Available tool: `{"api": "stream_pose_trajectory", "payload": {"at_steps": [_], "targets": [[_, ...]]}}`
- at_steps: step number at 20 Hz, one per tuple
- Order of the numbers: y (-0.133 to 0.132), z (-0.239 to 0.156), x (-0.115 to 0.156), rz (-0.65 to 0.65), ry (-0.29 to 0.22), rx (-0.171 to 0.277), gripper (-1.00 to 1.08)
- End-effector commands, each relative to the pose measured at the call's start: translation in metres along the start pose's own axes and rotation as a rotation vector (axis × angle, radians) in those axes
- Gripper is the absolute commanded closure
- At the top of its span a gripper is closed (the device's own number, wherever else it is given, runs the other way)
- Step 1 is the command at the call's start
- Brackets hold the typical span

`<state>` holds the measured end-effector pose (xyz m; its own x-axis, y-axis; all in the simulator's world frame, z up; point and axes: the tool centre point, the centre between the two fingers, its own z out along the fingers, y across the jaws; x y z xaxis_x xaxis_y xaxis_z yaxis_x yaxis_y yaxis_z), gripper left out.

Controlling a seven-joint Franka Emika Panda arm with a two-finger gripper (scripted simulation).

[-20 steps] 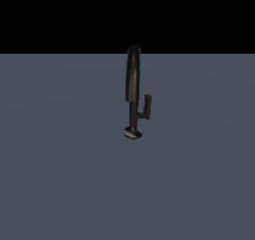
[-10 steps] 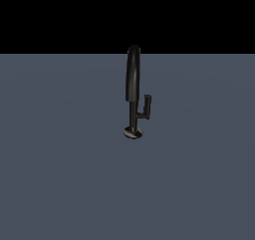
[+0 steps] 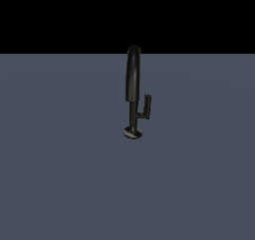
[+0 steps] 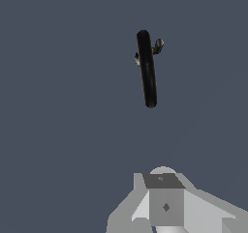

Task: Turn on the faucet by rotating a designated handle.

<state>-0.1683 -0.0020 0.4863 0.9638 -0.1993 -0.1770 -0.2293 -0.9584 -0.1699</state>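
Observation:
The glossy black faucet point(image 3: 132, 79) stands upright on the grey floor in the middle of the exterior view, with its disc base point(image 3: 133, 132) below. The handle point(image 3: 147, 107), a short thin L-shaped lever, branches off the stem toward the exterior view's right and points up. In the wrist view I look down on the spout point(image 4: 147, 67), with the handle point(image 4: 158, 46) poking out beside it. My gripper point(image 4: 164, 200) shows only as grey parts at the edge of the wrist view, well apart from the faucet. I cannot tell how its jaws stand. The arm is out of the exterior view.
A flat grey floor point(image 3: 60, 174) stretches around the faucet, with a black background point(image 3: 60, 15) behind it. No other object is in view.

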Motion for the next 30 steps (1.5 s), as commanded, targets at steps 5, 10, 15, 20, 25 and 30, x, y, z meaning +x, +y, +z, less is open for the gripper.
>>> {"api": "stream_pose_trajectory", "payload": {"at_steps": [5, 10, 15, 20, 25, 30], "targets": [[0.002, 0.008, 0.041, 0.102, -0.094, 0.093, 1.08], [0.005, 0.018, 0.072, 0.182, -0.169, 0.166, 1.08], [0.011, 0.031, 0.103, 0.264, -0.246, 0.243, 1.08], [0.018, 0.046, 0.133, 0.348, -0.326, 0.322, 1.08], [0.027, 0.066, 0.162, 0.435, -0.410, 0.406, 1.08], [0.037, 0.090, 0.190, 0.528, -0.500, 0.495, 1.08]]}}
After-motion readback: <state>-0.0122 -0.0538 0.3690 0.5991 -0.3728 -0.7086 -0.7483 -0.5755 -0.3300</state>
